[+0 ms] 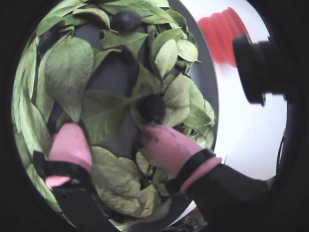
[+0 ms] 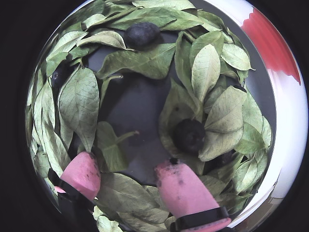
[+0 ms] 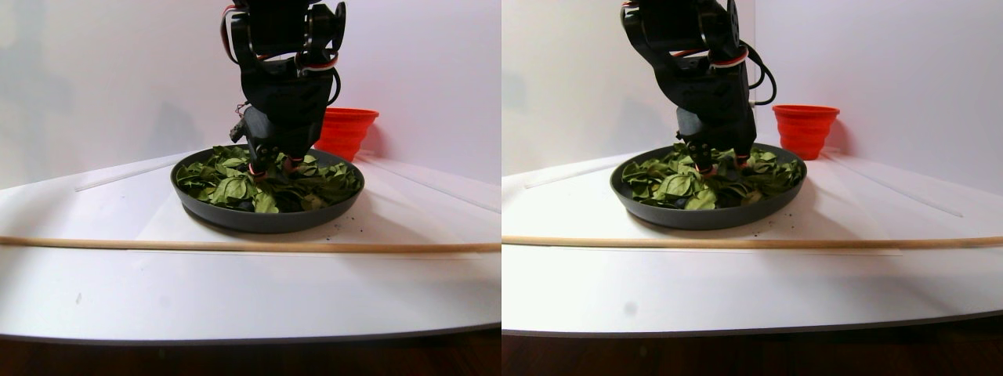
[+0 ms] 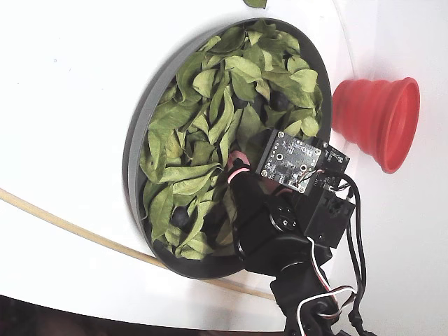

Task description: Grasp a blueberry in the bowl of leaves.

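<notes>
The dark-grey bowl (image 1: 112, 76) (image 2: 137, 108) (image 4: 135, 143) holds a loose ring of green leaves (image 1: 67, 67) (image 2: 79, 104) (image 4: 203, 126). My gripper (image 1: 112, 133) (image 2: 126, 163) is open and low over the bowl, with only leaves between its pink fingertips. One blueberry (image 1: 153, 107) (image 2: 189, 136) lies on a leaf just beyond the right-hand fingertip (image 1: 164, 142), outside the gap. A second blueberry (image 1: 126, 20) (image 2: 142, 34) sits at the far edge of the leaves. In the stereo pair view the gripper (image 3: 270, 166) dips into the leaves.
A small red ribbed cup (image 4: 378, 122) (image 3: 345, 129) (image 1: 222, 34) stands just beyond the bowl's rim. A thin wooden stick (image 3: 235, 245) (image 4: 70, 227) lies across the white table in front of the bowl. More dark berries (image 4: 180, 217) hide among the leaves.
</notes>
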Controlling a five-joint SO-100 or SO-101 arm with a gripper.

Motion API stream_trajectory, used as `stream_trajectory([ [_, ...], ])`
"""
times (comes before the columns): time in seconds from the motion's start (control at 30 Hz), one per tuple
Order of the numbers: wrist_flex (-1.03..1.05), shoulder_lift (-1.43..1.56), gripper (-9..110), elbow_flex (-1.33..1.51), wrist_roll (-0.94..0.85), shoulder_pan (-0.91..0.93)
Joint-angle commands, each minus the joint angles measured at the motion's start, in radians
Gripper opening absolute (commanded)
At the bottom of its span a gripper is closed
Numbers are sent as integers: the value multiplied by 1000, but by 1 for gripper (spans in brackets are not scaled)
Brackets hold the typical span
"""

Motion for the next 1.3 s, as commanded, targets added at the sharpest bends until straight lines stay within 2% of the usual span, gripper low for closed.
stream_trajectory([
  [0.0, 71, 163, 22, -3, 38, 44],
  [0.63, 71, 173, 22, -8, 52, 43],
  [1.27, 178, 299, 23, -12, 110, 29],
])
